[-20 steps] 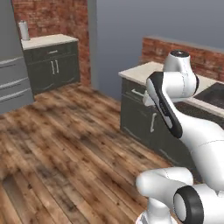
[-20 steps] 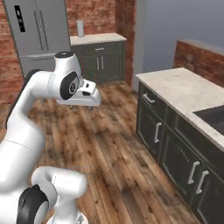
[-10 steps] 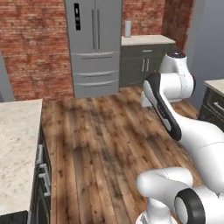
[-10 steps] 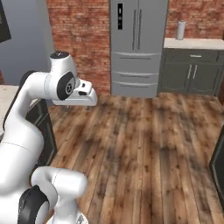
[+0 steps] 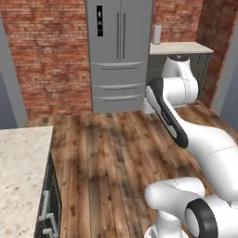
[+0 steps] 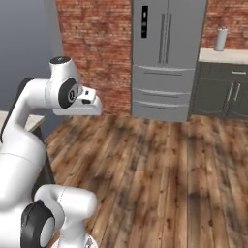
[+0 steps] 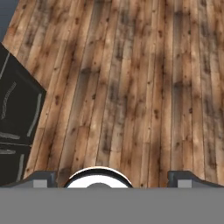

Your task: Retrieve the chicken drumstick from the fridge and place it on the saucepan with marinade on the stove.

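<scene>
fridge: grey steel, black panel | wall: red brick | floor: brown wood planks | cabinets: dark grey, beige top | counter: speckled beige

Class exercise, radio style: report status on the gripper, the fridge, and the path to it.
Gripper open, holding nothing. Fridge ahead, doors shut, drumstick unseen. Bare wood floor between base and fridge, nothing in the way.

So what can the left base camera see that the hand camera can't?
The left base view shows the fridge with its doors shut, the brick wall, and a pale counter at the lower left. The hand view looks straight down past the open hand and shows dark cabinet fronts at its left edge. Both show the wooden floor.
</scene>
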Robot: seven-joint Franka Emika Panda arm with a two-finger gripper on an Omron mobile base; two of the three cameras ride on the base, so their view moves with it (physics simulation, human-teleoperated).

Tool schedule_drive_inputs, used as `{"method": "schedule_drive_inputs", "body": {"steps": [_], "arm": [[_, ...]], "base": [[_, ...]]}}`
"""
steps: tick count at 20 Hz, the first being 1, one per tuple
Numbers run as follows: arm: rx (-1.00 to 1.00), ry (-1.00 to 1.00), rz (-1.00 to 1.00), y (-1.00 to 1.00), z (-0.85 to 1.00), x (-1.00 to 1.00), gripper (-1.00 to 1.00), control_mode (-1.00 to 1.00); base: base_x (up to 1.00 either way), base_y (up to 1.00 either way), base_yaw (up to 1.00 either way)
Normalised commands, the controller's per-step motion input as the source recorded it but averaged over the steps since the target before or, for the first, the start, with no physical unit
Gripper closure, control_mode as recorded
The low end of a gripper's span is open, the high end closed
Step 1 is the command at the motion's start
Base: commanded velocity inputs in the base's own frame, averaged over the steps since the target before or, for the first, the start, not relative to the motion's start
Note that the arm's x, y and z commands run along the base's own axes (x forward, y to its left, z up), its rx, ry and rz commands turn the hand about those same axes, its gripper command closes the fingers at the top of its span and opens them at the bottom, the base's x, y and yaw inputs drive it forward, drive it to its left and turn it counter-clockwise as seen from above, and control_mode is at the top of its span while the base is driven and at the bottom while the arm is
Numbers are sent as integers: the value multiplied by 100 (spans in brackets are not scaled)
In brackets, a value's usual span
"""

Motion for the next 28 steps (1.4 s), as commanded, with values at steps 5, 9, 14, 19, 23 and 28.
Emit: {"method": "schedule_drive_inputs", "body": {"steps": [5,9,14,19,23,28], "arm": [[0,0,0,0,0,0,-100,100],[0,0,0,0,0,0,-100,100],[0,0,0,0,0,0,-100,100],[0,0,0,0,0,0,-100,100],[0,0,0,0,0,0,-100,100],[0,0,0,0,0,0,-100,100]], "base": [[100,-1,19],[100,-26,16],[100,-58,9],[100,-93,2],[100,-93,0],[100,-77,0]]}}
